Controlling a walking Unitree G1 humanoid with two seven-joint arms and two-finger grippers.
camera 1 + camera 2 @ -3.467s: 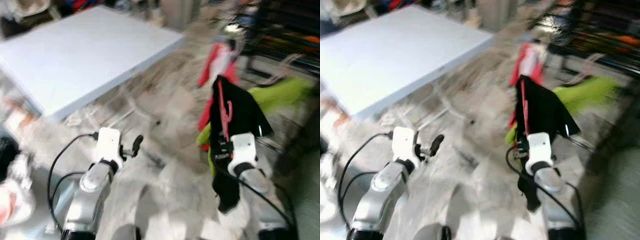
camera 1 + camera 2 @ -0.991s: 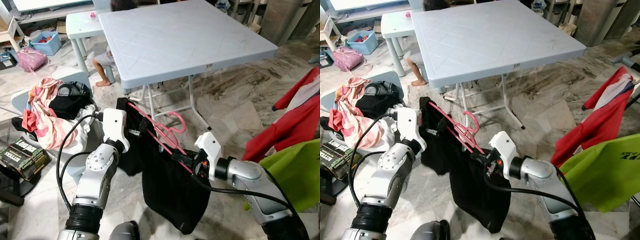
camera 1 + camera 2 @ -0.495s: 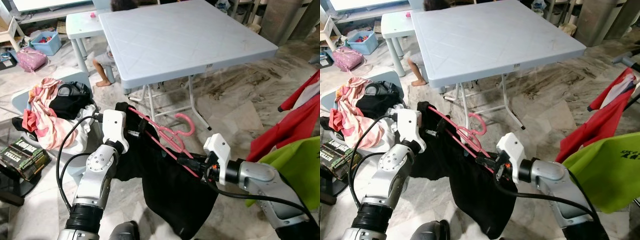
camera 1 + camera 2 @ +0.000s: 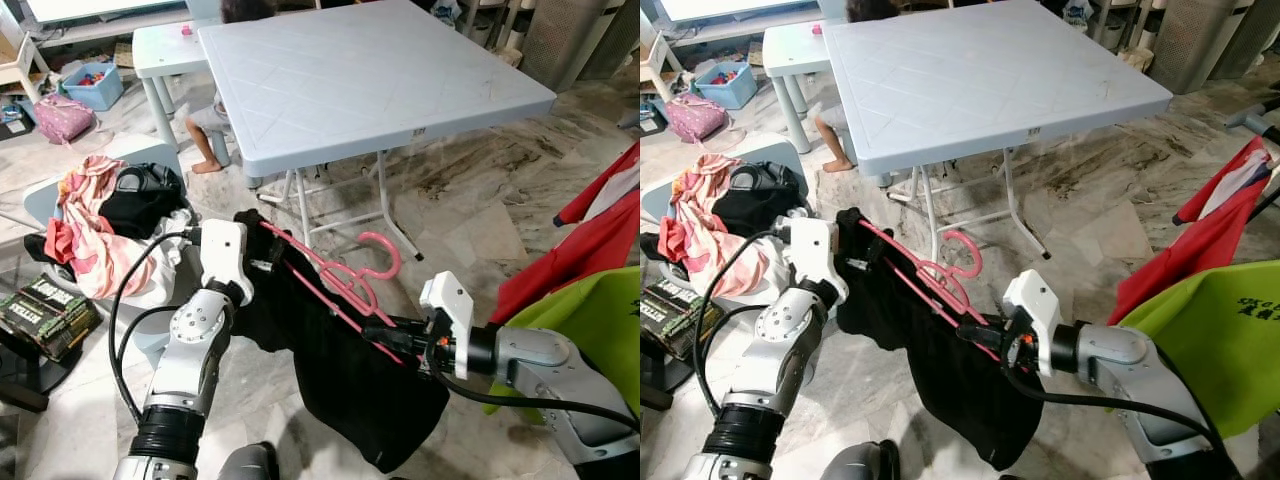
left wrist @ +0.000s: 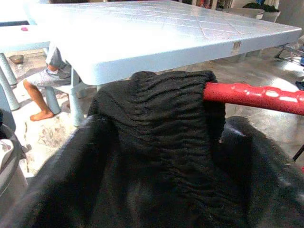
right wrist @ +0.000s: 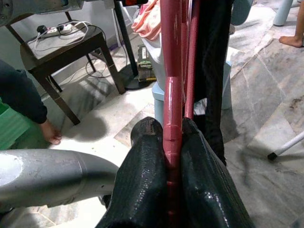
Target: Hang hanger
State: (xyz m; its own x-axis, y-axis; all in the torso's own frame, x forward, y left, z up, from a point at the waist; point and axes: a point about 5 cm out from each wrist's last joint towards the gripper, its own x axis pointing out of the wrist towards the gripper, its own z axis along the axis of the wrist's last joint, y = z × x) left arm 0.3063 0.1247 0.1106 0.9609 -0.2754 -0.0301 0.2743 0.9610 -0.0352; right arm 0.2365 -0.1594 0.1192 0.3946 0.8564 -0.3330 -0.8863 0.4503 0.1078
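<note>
While your right gripper (image 6: 172, 156) clamps its two black fingers (image 6: 145, 166) on one end of the pink hanger (image 4: 330, 275), the hanger slants away from those fingers toward your left gripper (image 4: 262, 265), held above the marble floor (image 4: 470, 200). A black garment (image 4: 350, 370) is draped over the hanger and hangs below it between the two grippers. The hanger's hook (image 4: 375, 262) curls up about midway between them, on the side toward the white table (image 4: 980, 70). At your left gripper, the far end of the hanger pokes out of the bunched black cloth right in front of the wrist camera; those fingers stand apart, one on either side of the cloth. Beyond your right gripper hang a red garment (image 4: 1210, 235) and a green one (image 4: 1215, 335). Beyond your left arm, a pile of clothes (image 4: 110, 215) lies on a chair.
</note>
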